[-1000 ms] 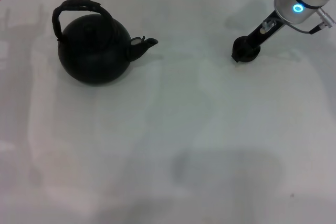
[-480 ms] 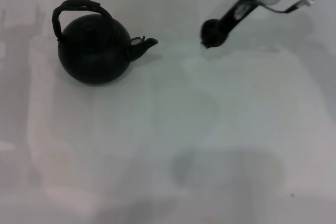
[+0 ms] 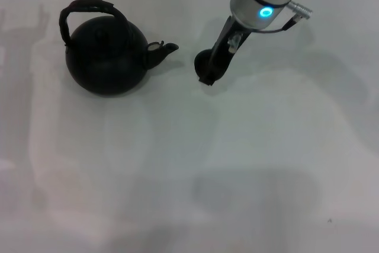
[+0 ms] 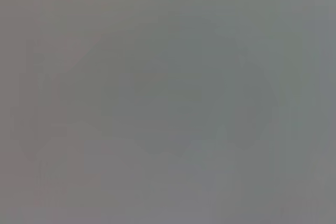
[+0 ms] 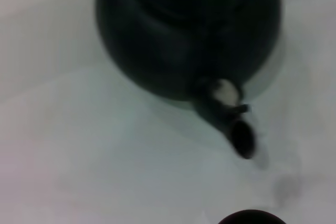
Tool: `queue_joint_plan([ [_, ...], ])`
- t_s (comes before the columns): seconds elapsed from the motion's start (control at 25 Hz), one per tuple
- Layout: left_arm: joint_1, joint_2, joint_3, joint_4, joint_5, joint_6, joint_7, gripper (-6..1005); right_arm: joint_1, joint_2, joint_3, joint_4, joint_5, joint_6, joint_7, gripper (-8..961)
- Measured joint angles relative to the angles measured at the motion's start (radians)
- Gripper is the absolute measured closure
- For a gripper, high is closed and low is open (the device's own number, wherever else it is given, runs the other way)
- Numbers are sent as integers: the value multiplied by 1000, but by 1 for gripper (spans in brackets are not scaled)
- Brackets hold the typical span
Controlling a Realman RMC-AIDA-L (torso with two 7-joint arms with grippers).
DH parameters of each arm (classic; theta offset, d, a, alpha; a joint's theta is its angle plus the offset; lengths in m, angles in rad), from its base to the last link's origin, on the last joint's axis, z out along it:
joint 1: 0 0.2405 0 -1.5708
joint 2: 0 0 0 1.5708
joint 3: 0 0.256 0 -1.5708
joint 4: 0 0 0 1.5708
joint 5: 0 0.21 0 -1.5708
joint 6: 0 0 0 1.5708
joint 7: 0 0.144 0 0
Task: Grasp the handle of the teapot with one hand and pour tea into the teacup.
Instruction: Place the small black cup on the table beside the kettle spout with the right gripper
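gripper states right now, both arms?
Left gripper: not in view.
Right gripper: shut on the teacup, just right of the teapot spout.

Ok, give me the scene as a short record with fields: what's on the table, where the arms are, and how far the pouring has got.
surface: plain white table
teapot: large round black teapot, upright on the table's left part, spout pointing toward the cup
handle: dark arched bail handle, nothing gripping it
teacup: small round black handleless cup, just right of the spout, apart from it
right gripper: right gripper, shut on the teacup
left arm: out of the head view; its wrist view shows nothing recognisable
pouring: not begun
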Motion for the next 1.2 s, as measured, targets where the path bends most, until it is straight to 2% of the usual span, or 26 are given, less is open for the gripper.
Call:
queue_joint_plan([
  [0.08,0,0,0,0,0,0,0,120,-5,0,-80,-16,60,-2,0,209],
  [0.24,0,-1,0,-2,0,0,0,120,-8,1,-152,-24,109,12,0,206],
  [0.64,0,-2,0,-4,0,0,0,121,-29,1,-266,-35,154,106,1,196],
  [1.2,-3,-2,0,-3,0,1,0,120,-32,1,-281,-38,161,112,-8,182],
])
